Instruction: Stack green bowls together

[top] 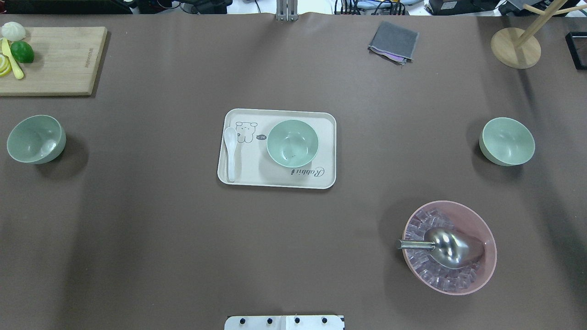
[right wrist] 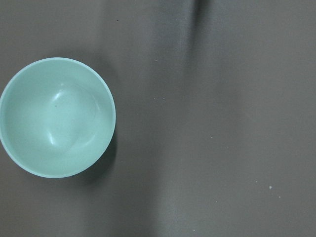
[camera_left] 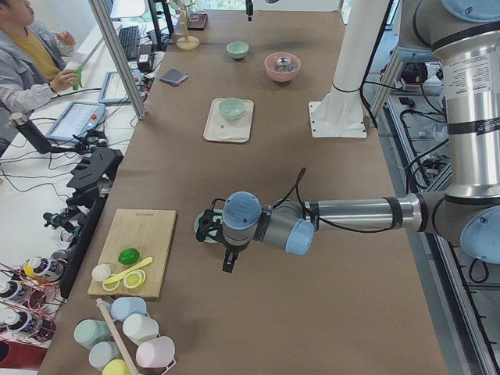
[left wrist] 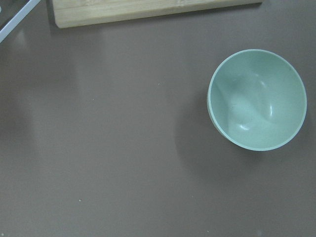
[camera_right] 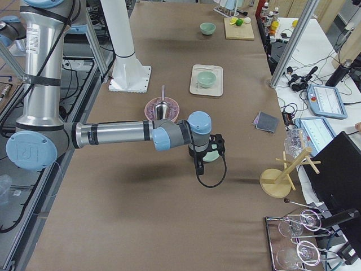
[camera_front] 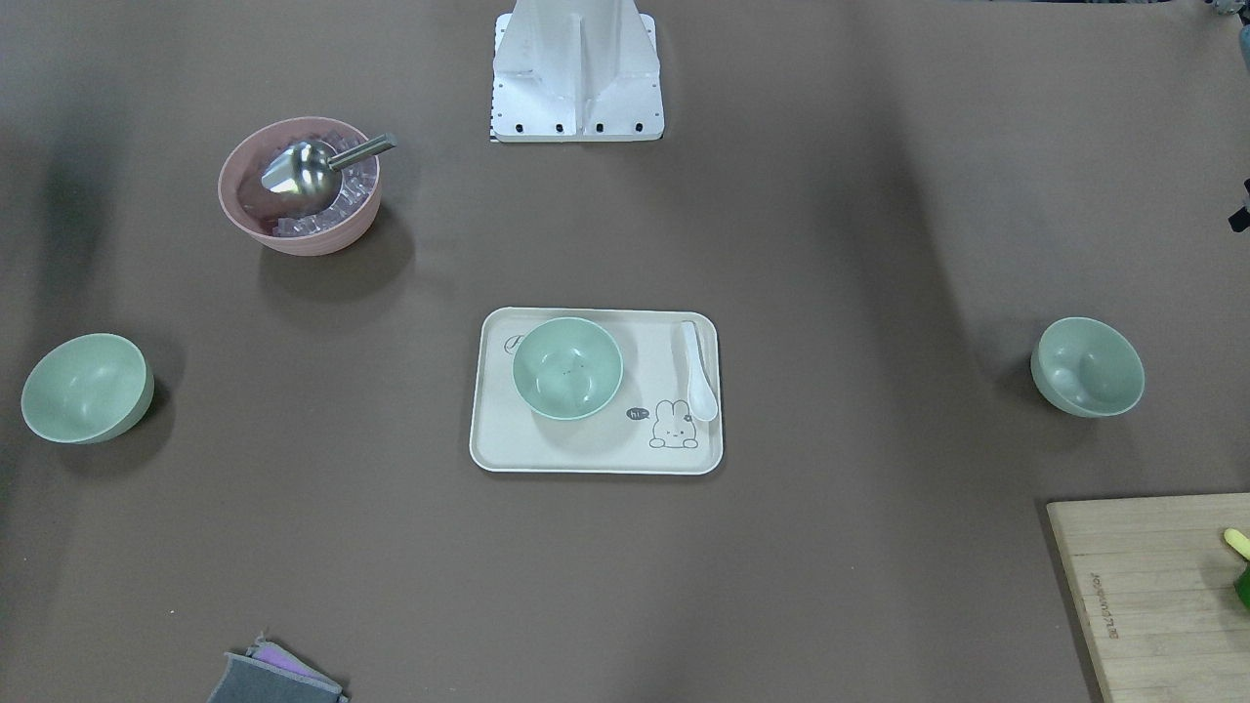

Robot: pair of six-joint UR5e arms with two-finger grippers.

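Middle green bowl (top: 292,143) upright on tray (top: 275,182), beside white spoon (top: 230,153). Left green bowl (top: 35,139) well off tray's left, left gripper (camera_left: 208,227) near it. Right green bowl (top: 506,141) well off tray's right, right gripper (camera_right: 216,145) near it. Cannot tell either claw's state.

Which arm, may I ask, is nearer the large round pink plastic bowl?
Right. The right arm hovers close beside the pink bowl; the left arm hovers by the wooden cutting board, far away.
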